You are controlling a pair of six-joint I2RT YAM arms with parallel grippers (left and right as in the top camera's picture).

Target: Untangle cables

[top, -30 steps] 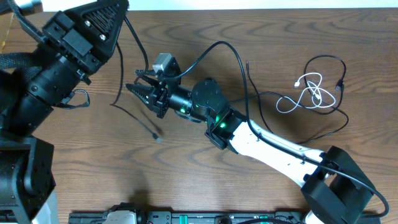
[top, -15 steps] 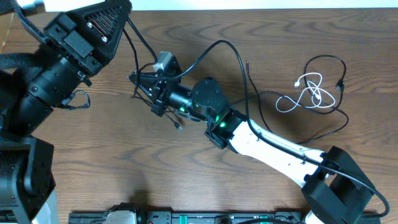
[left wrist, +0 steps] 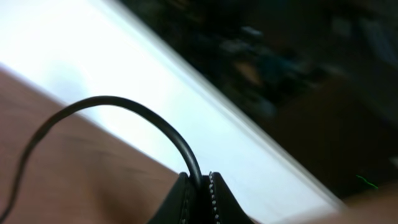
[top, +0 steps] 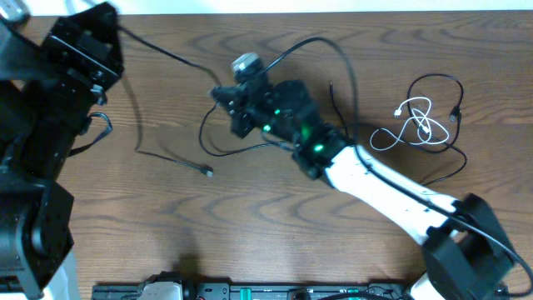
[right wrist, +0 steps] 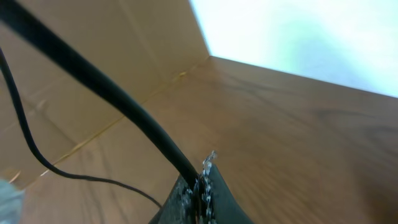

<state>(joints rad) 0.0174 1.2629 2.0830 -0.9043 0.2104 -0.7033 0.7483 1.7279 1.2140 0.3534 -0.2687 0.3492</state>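
Black cable [top: 166, 53] taut, upper-left to centre

A dark wood-grain table [top: 250, 242] meets a bright white strip [top: 375, 5], with a tan panel [right wrist: 124, 37] alongside.

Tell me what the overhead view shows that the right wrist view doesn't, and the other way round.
Only overhead: the white cable looped with a second black cable on the right, the left hand, and a loose plug on the table. Only right wrist: the right hand up close, fingers pinched shut on its cable, with a tan panel behind. Both: the black cable stretched between the hands, and the wooden table.
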